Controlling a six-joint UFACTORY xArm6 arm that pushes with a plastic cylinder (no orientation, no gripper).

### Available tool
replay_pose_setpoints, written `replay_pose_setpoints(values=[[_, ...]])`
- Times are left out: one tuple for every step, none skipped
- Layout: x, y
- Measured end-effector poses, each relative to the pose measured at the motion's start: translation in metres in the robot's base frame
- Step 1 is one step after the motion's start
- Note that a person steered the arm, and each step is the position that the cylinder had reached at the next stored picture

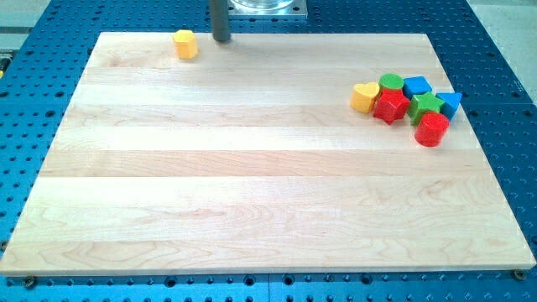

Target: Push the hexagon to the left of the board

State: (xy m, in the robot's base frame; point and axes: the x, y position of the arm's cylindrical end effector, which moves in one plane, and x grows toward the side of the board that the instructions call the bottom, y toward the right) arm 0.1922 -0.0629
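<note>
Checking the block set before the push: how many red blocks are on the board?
2, both in the cluster at the view's right: a red star in the middle, a red block at its lower right end.

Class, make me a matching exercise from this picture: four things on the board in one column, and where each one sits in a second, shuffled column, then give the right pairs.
Things
1. yellow hexagon
2. my tip
3. yellow heart
4. red cylinder

Places
A. lowest block of the cluster on the view's right
B. at the board's top edge, just to the view's right of the lone block
C. alone near the board's top edge, left of centre
D. leftmost block of the cluster, touching the red star

Pairs: 1-C, 2-B, 3-D, 4-A
</note>
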Motion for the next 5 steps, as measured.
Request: replay_pose_setpoints(values=[[0.025,0.0],[0.039,-0.042],[0.02,-0.058],[0.02,-0.058],[0.02,-0.059]])
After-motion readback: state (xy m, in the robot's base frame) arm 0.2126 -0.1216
